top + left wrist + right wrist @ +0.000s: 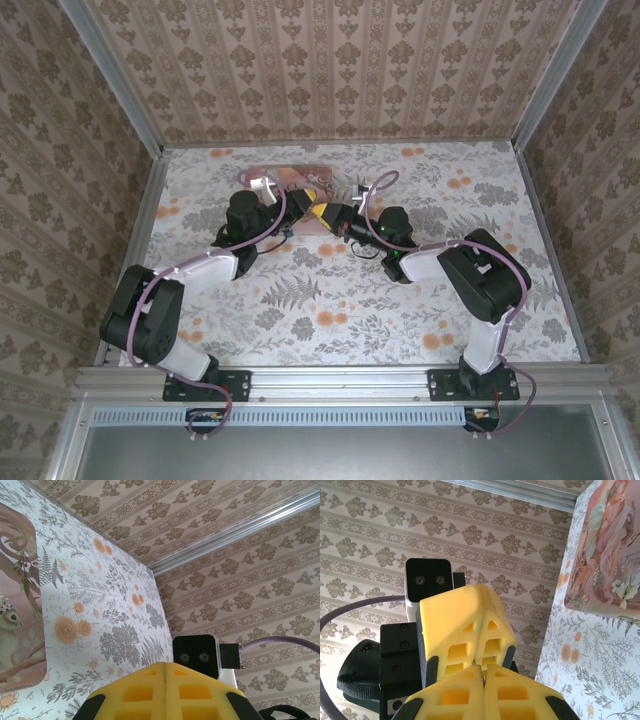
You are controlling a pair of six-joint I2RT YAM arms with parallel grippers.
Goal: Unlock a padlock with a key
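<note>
My two grippers meet tip to tip above the back middle of the table, beside the pink tin. The left gripper (310,207) (166,666) has its yellow fingers pressed together. In the right wrist view the left gripper (481,625) stands just past my right gripper (483,670) (338,215), which is also shut. A thin sliver of metal (484,679) shows in the seam of the right fingers and runs toward the left tips. I cannot tell whether it belongs to the key or the padlock. The padlock's body is hidden.
The pink illustrated tin (285,178) (15,605) (610,550) lies on the floral table (330,300) just behind the grippers. Patterned walls enclose the table on three sides. The right wrist camera block (196,655) sits close in front of the left fingers.
</note>
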